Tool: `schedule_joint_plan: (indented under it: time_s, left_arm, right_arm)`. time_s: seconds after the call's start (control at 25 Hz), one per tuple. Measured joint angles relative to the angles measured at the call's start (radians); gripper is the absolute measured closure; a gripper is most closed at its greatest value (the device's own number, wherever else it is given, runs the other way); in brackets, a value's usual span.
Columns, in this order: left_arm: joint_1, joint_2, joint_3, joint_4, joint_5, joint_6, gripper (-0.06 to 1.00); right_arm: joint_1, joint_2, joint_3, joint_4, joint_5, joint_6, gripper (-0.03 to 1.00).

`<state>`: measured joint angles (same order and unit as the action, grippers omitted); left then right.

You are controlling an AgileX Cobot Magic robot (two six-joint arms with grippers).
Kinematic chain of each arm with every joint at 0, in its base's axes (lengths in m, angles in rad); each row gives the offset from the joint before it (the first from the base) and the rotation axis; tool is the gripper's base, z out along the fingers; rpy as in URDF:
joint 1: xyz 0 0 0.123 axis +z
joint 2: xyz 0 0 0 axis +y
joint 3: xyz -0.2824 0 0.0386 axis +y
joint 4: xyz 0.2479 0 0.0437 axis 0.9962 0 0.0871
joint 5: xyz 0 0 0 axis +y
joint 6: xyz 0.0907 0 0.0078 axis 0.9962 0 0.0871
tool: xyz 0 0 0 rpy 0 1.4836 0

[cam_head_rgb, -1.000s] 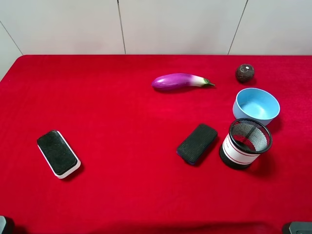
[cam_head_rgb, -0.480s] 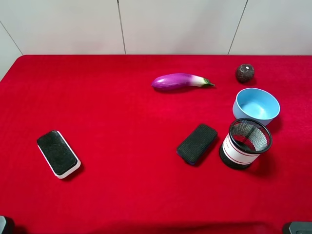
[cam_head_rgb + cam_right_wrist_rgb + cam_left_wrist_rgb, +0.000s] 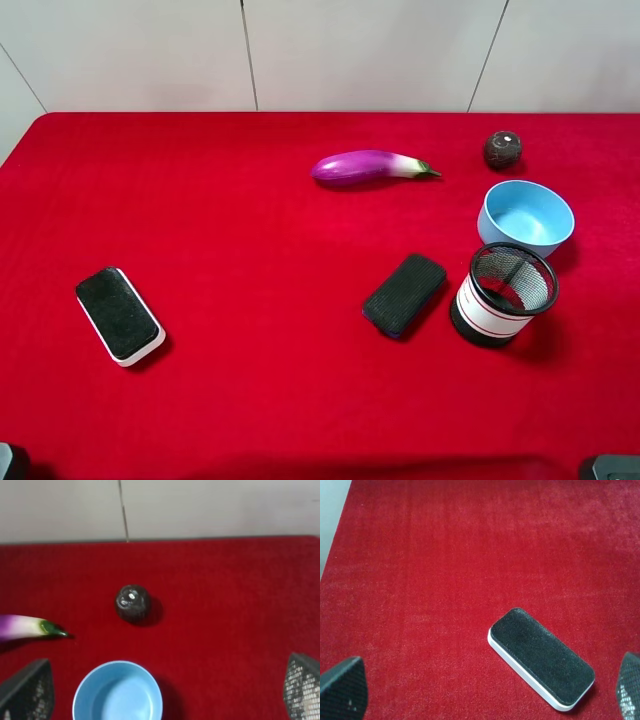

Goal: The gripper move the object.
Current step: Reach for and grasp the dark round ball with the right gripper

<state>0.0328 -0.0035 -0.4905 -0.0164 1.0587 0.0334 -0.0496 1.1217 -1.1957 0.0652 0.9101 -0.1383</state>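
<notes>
The object, a small dark brownish-grey ball (image 3: 502,149) with a white mark, sits on the red cloth at the far right, just behind the blue bowl (image 3: 526,216). In the right wrist view the ball (image 3: 132,602) lies ahead of my right gripper (image 3: 165,687), which is open and empty, its mesh-patterned fingertips (image 3: 27,690) far apart. My left gripper (image 3: 486,690) is open and empty over the left side of the table, far from the ball. Neither gripper shows in the exterior view.
A purple eggplant (image 3: 366,166) lies left of the ball. A black mesh cup (image 3: 502,293) stands in front of the bowl (image 3: 118,695). A black eraser (image 3: 404,294) lies left of the cup. A white-edged black eraser (image 3: 120,314) lies at the left, also under the left gripper (image 3: 541,657).
</notes>
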Motion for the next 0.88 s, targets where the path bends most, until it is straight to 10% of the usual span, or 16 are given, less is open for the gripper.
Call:
schedule_joint_plan:
  time_s: [0.88]
  left_arm:
    - [0.0,0.0,0.0,0.0,0.0,0.0,-0.05]
  right_arm:
    - [0.147,0.74,-0.496,0.012,0.168,-0.011,0.28]
